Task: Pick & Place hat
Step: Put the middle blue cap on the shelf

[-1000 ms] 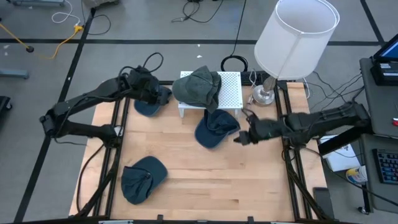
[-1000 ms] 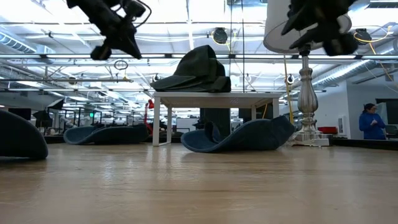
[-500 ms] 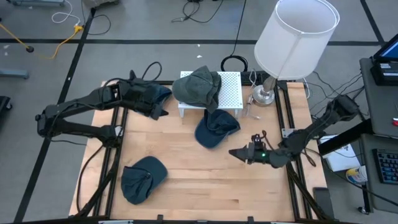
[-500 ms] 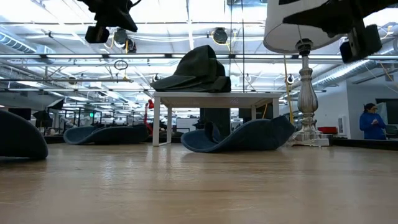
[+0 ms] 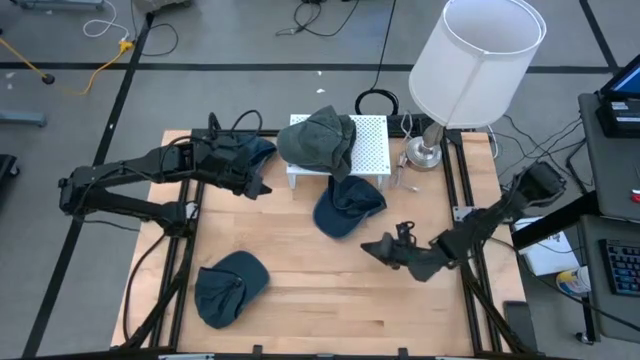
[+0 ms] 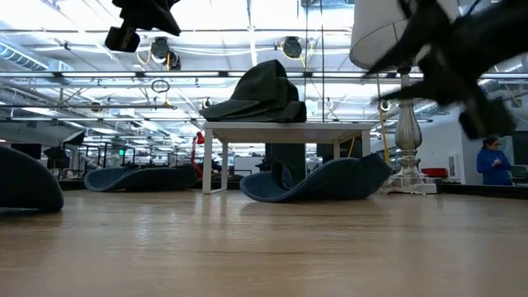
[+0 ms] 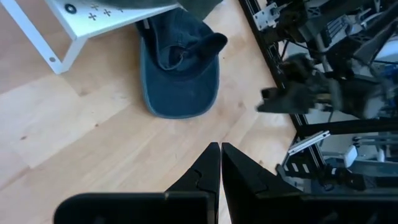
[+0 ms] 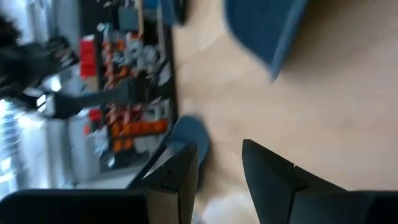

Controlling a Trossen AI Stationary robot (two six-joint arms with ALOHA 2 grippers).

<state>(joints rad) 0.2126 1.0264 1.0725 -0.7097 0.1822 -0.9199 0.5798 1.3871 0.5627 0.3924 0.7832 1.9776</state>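
Just in front of the white stand [image 5: 372, 150], partly under its edge, lies a dark blue hat [image 5: 345, 208], its long axis running diagonally, with the rounded end toward the table's [image 5: 330, 290] near left and the crumpled inner part toward the stand. From table height it looks like a shallow upturned curve of denim-blue cloth beside the stand's legs. On top of the stand sits a grey-green hat [image 5: 320, 140], slumped and folded. Another blue hat [image 5: 228, 285] rests well in front of the stand toward the near left corner, its crown creased, and a fourth hat [image 5: 255, 150] lies left of the stand, mostly covered by the left arm. The left gripper [image 5: 256, 186] hangs above the table just left of the stand, its arm stretched in from the left side, fingers pressed together and holding nothing. The right gripper [image 5: 375, 247] is raised over the table in front of the stand and to its right, nearer than the blue hat, with the arm bent low from the right edge; its fingers [image 8: 180, 171] stand apart with nothing between them. A lamp [image 5: 470, 70] with a white shade stands right of the stand.
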